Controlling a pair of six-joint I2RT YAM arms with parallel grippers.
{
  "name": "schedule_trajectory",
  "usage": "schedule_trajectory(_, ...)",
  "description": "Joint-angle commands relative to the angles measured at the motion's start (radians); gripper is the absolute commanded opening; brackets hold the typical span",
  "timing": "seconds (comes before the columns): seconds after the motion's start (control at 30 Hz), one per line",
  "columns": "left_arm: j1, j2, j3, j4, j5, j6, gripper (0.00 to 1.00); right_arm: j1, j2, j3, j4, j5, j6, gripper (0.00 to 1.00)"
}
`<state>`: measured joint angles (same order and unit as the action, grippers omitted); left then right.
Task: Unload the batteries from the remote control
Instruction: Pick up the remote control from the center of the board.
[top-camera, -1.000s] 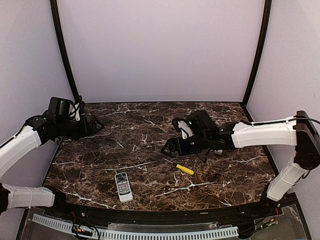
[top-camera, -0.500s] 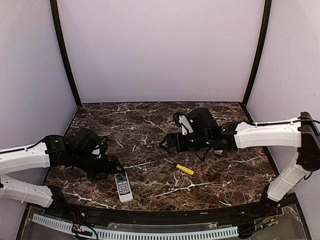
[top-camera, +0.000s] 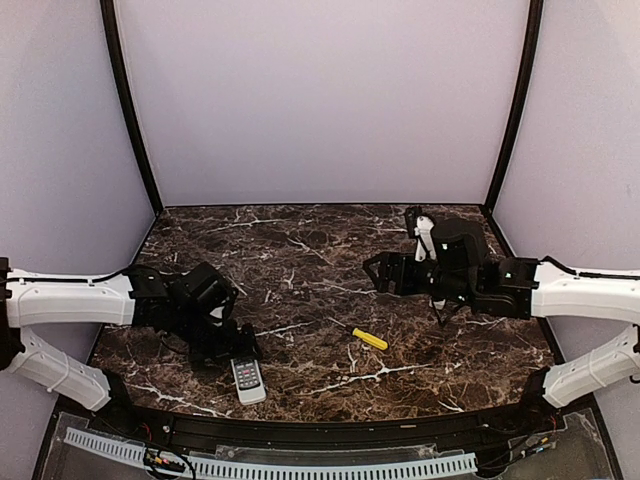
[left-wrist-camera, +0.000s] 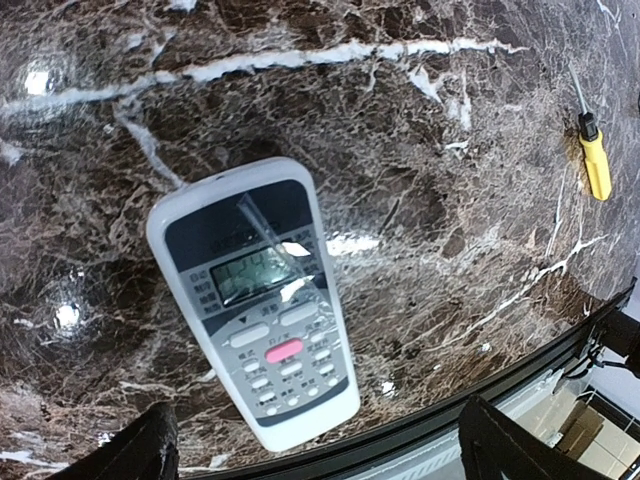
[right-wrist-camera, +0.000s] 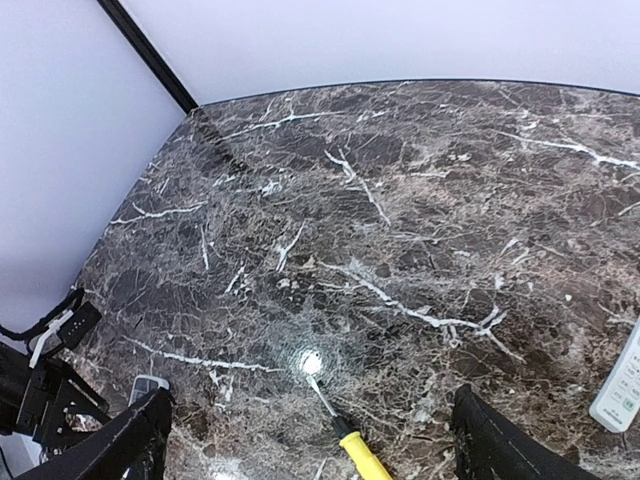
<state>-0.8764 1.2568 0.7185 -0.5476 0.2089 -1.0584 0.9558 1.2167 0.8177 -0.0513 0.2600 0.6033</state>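
A dark brown marble tabletop (top-camera: 300, 250) with white veins, seen from above, with pale lilac walls behind it. Two white and black robot arms reach in from the left and right edges of the frame.

A small grey and white remote control (top-camera: 247, 378) lies at the lower left of centre, near the front edge of the tabletop. It lies flat and face up, showing its small screen and rows of buttons, one of them pink. Its back is against the tabletop, so the batteries cannot be seen.

The left tool (top-camera: 235, 345) hangs low at the far end of the remote control, pointing down at it. In the left wrist view its two dark fingers (left-wrist-camera: 145, 450) stand far apart at the bottom corners of the frame, with the near end of the remote control between them. The left tool grips nothing; whether it touches the remote control cannot be told.

The right tool (top-camera: 372, 270) is right of centre, raised above the tabletop and pointing left. It is spread wide and empty.

A screwdriver (top-camera: 369, 339) with a yellow handle lies at lower centre, well apart from the remote control and below the right tool.

In the right wrist view, a plain white object is cut off by the right edge.
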Motion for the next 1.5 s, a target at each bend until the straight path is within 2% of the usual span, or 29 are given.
schedule_trajectory(0.0, -0.009, 0.029, 0.034, -0.027, -0.016, 0.010, 0.97, 0.003, -0.050, -0.037, 0.029, 0.103, -0.014, 0.95)
schedule_trajectory(0.37, -0.007, 0.153, 0.104, -0.079, -0.060, 0.064, 0.98, -0.015, -0.110, -0.088, 0.015, 0.129, -0.001, 0.95)
schedule_trajectory(1.07, -0.007, 0.287, 0.153, 0.011, -0.043, 0.120, 0.99, -0.034, -0.134, -0.091, -0.056, 0.156, 0.031, 0.96)
schedule_trajectory(1.4, -0.015, 0.382, 0.267, -0.026, -0.057, 0.222, 0.99, -0.038, -0.128, -0.098, -0.061, 0.156, 0.047, 0.97)
schedule_trajectory(1.47, -0.022, 0.401, 0.284, -0.073, -0.077, 0.244, 0.99, -0.038, -0.128, -0.100, -0.062, 0.154, 0.050, 0.97)
